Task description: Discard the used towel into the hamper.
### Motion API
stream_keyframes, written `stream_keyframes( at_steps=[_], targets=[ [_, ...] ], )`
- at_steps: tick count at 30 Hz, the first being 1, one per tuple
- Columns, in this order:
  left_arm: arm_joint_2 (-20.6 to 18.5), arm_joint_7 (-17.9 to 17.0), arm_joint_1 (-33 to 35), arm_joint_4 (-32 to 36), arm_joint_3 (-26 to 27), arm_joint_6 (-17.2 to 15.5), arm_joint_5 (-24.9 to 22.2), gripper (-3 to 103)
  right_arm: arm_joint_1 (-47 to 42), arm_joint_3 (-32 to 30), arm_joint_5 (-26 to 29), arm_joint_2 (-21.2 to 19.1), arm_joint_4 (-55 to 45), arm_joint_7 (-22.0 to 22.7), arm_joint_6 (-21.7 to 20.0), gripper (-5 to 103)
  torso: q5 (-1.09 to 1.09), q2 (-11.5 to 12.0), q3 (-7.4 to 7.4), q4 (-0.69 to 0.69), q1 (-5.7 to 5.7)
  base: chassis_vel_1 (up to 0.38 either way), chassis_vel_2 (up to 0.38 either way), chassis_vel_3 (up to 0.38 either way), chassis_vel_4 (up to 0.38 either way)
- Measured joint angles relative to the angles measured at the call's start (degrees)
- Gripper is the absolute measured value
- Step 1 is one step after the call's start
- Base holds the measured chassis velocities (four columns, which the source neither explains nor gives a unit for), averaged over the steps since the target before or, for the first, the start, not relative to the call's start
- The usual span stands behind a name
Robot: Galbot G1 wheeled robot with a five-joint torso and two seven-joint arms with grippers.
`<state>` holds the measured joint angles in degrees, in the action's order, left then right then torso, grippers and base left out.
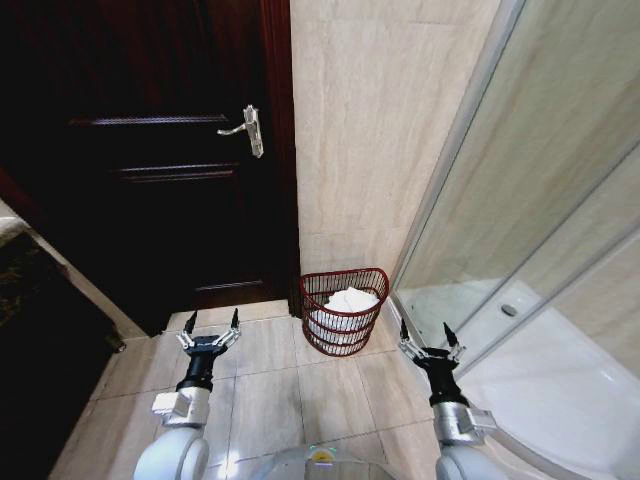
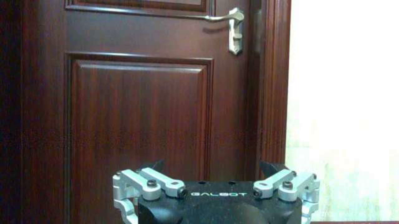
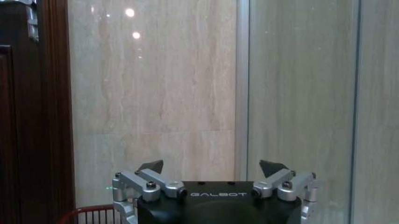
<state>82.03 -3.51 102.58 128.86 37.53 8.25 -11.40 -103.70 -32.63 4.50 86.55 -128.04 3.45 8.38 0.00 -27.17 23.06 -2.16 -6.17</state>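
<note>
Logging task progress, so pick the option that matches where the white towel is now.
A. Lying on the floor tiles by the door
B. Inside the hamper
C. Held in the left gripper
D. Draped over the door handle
B: the white towel lies inside the hamper, while the left gripper and the right gripper are both open and empty.

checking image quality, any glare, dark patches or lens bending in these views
Head view: straight edges of the door and shower glass splay outward, and the door side is very dark. Right wrist view: light spots glare on the tiled wall. Left wrist view: wall washed out.
</note>
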Motion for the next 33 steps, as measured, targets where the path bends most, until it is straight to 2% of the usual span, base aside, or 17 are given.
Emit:
stream_keyframes(
  at_steps=[24,33],
  targets=[
    [0.39,-0.49,-0.62,-0.36,0.04,0.1,-0.05,100,-0.64,1.62,-1.5,0.57,-0.08,1.16,1.09,100,0.0,0.0,0.0,0.0,0.0,-0.009,-0.01,-0.013,-0.011],
    [0.1,-1.06,-1.24,-1.44,0.1,1.84,-0.01,100,-0.5,1.77,-1.5,0.76,0.16,1.64,1.59,100,0.0,0.0,0.0,0.02,0.0,-0.072,-0.073,-0.081,-0.076]
  ],
)
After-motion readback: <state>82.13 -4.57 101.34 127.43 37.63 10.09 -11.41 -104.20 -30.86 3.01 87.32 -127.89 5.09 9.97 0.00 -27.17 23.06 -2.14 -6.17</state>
